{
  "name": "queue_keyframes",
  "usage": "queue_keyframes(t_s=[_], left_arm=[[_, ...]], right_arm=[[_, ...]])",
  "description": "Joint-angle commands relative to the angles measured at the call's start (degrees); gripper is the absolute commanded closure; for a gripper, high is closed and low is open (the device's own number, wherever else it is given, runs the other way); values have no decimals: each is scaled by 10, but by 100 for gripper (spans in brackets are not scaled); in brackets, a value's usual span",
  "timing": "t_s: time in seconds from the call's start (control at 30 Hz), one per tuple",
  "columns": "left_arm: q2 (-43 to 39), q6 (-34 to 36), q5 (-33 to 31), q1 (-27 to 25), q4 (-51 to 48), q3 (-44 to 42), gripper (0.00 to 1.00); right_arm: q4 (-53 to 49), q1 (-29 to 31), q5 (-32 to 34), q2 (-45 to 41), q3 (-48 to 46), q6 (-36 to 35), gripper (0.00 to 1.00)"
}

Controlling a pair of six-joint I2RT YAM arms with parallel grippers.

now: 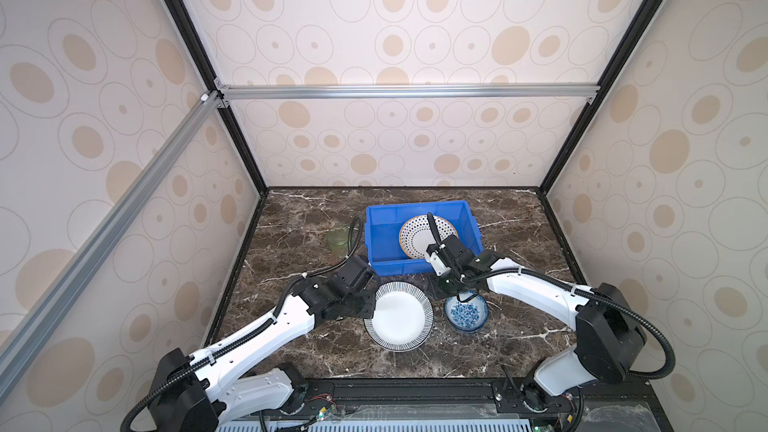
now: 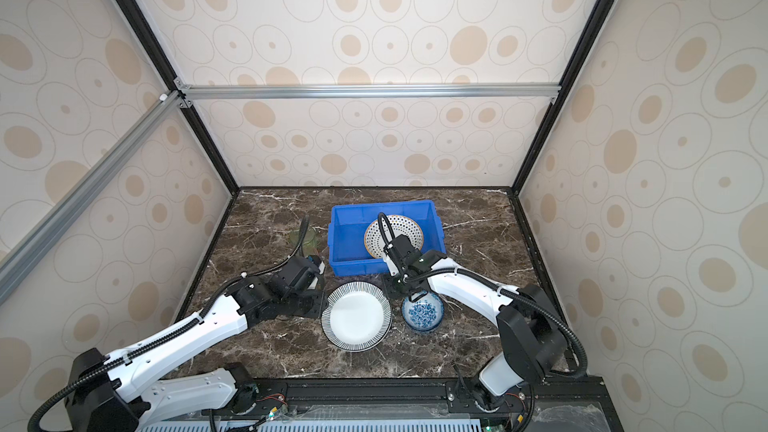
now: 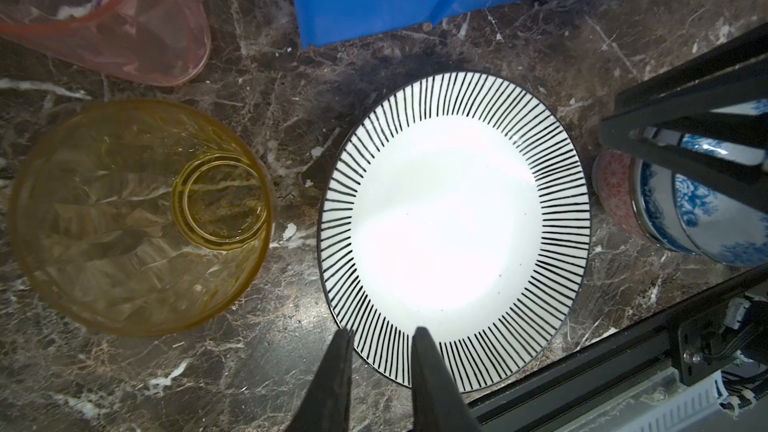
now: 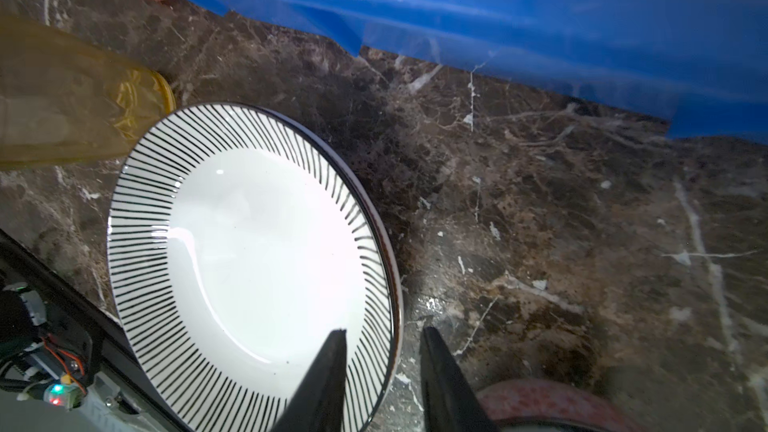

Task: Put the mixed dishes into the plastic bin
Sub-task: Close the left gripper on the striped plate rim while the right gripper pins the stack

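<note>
Nearest on the marble table [image 1: 519, 326] lies the striped plate [image 1: 399, 315], flat and centred, with the blue-floral bowl [image 1: 465, 310] just beside it on the right; both are outside the bin. The step in hand looks like a pickup of this plate, with an arm at each side. The left gripper [image 3: 382, 334] hovers above the plate's left rim, its fingers a little apart with the striped lip below them; they do not press on it. The right gripper [image 4: 382, 336] straddles the right rim with its jaws apart, one finger over the white well and one over bare table, not pinching anything. Left of the plate, hidden under the left arm in both top views, stand the yellow cup [image 3: 137, 218] and, farther, the pink cup [image 3: 116, 18]. Beyond these is the plastic bin [image 1: 419, 265], with the dotted plate [image 1: 415, 234] already leaning inside at its right; the green cup [image 1: 338, 238] stands just left of the bin. The next move probably calls for a firm pinch on the thin lip, then a level lift high enough to clear the bin's near wall, setting down left of the dotted plate
</note>
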Motion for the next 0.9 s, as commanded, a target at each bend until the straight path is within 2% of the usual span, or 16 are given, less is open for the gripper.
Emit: queue_keyframes(t_s=[0.0, 0.87], left_arm=[[4, -9, -3, -7, -18, -1, 74], [26, -3, 4, -10, -27, -14, 74]], right_arm=[[-12, 10, 14, 14, 9, -7, 69], [-15, 26, 29, 58, 19, -15, 88]])
